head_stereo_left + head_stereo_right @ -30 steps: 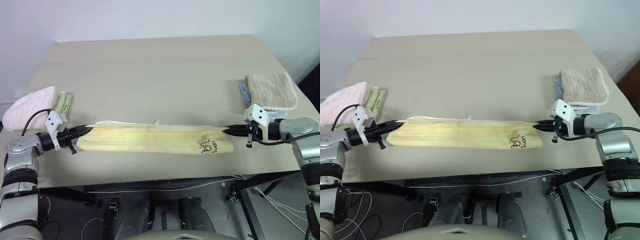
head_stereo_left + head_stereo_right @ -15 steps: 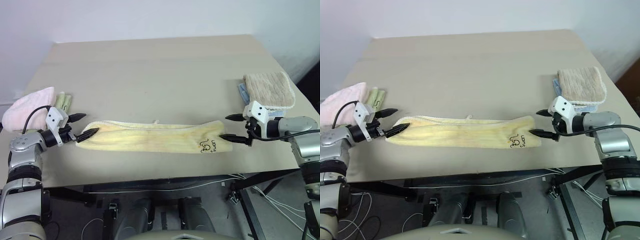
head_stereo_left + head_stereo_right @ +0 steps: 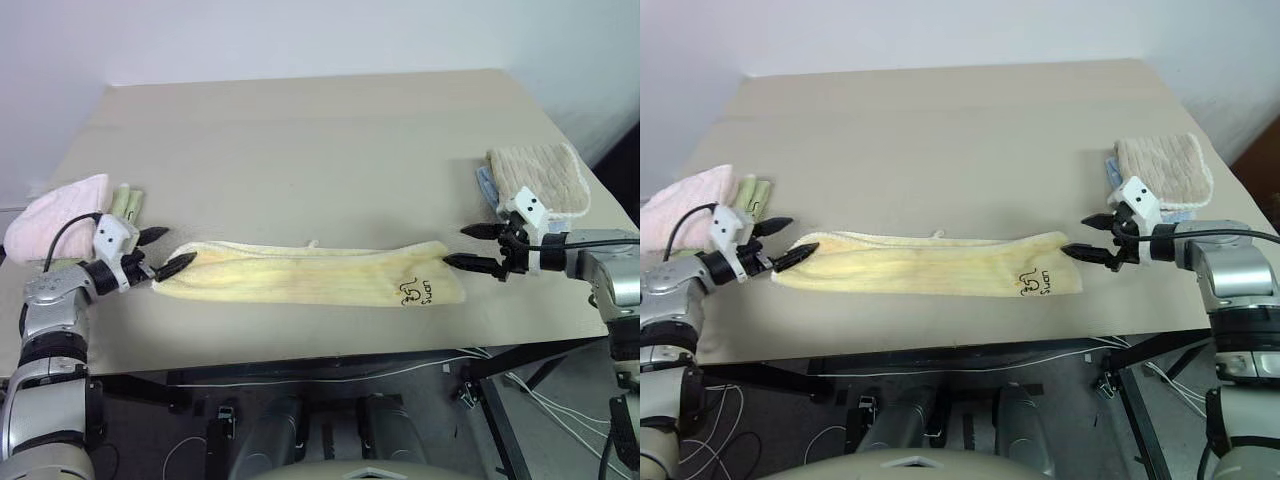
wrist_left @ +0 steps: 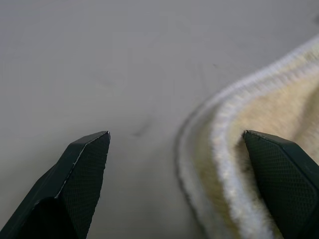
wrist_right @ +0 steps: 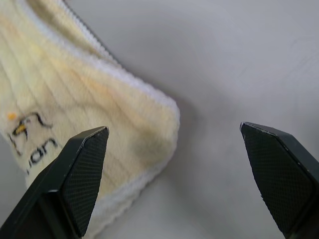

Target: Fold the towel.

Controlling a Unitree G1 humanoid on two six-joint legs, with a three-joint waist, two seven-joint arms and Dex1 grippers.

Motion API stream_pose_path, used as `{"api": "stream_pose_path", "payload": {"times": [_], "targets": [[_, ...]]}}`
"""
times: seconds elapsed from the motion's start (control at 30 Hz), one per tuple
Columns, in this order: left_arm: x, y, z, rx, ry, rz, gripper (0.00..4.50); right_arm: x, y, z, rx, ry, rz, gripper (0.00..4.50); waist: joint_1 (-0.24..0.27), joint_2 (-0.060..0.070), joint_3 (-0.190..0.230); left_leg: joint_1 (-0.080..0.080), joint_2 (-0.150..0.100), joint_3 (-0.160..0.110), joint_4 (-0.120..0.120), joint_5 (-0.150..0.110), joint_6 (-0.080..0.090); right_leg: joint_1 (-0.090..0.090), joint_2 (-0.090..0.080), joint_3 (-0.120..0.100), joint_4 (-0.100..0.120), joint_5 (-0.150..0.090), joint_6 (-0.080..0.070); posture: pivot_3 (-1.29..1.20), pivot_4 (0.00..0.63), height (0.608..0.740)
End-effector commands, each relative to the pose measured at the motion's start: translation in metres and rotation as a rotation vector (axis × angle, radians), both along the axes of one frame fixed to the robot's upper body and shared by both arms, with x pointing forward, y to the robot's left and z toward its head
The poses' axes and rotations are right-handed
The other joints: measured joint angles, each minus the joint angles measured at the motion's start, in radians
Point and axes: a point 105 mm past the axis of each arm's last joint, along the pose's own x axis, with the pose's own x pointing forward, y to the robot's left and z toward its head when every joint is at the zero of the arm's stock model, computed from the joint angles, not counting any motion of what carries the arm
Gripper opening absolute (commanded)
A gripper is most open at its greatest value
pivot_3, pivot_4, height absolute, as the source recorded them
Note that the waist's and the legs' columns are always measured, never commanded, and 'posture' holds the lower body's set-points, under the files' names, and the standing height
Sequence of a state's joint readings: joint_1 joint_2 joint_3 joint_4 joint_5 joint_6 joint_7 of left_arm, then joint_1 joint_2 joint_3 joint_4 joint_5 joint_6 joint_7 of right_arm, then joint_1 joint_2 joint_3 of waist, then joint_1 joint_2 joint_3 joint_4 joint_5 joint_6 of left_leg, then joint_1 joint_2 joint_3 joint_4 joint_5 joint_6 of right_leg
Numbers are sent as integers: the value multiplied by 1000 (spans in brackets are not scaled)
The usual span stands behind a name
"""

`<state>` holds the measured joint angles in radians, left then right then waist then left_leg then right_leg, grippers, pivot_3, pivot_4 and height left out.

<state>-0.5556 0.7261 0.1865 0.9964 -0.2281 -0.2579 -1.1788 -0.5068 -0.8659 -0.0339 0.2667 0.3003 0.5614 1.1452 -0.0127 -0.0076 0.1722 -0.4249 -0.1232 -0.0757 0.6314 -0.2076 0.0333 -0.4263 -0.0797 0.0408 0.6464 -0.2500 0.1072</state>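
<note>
The towel [image 3: 305, 276] lies stretched crosswise along the table's near edge. The left gripper [image 3: 163, 252] and right gripper [image 3: 472, 247] each sit at their own end of it, fingers spread wide, holding nothing.

A pale yellow terry towel [image 3: 310, 273], edged in white and printed with a small dark logo [image 3: 416, 291], is seen on a beige surface [image 3: 320, 140]. A pink fluffy towel [image 3: 58, 214] and a beige ribbed towel [image 3: 541, 176] are pictured alongside black-fingered end effectors.
</note>
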Motion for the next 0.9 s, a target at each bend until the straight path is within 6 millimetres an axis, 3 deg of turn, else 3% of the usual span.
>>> {"api": "stream_pose_path", "payload": {"times": [0.03,0.13,0.23,0.6,0.9], "targets": [[8,-7,13,-13,-30,-20,4500,3,10,12,16,-40,24,4458,0,0,0,0,0,0,0,0,0,0,0,0,0,0,0,0,150,740],[10,-9,14,-37,-19,-15,4500,3,12,10,5,-49,22,4458,1,0,0,0,0,0,0,0,0,0,0,0,0,0,0,0,150,740],[10,-10,13,-43,-2,-23,3937,2,14,9,5,-55,25,4500,1,0,0,0,0,0,0,0,0,0,0,0,0,0,0,0,150,740],[5,-4,16,-4,-34,-20,422,-1,8,2,-57,-75,10,4500,-1,0,0,0,0,0,0,0,0,0,0,0,0,0,0,0,150,740],[2,-2,15,-20,-33,-5,422,-5,10,1,-51,-64,44,4500,-1,0,0,0,0,0,0,0,0,0,0,0,0,0,0,0,150,740]]}}
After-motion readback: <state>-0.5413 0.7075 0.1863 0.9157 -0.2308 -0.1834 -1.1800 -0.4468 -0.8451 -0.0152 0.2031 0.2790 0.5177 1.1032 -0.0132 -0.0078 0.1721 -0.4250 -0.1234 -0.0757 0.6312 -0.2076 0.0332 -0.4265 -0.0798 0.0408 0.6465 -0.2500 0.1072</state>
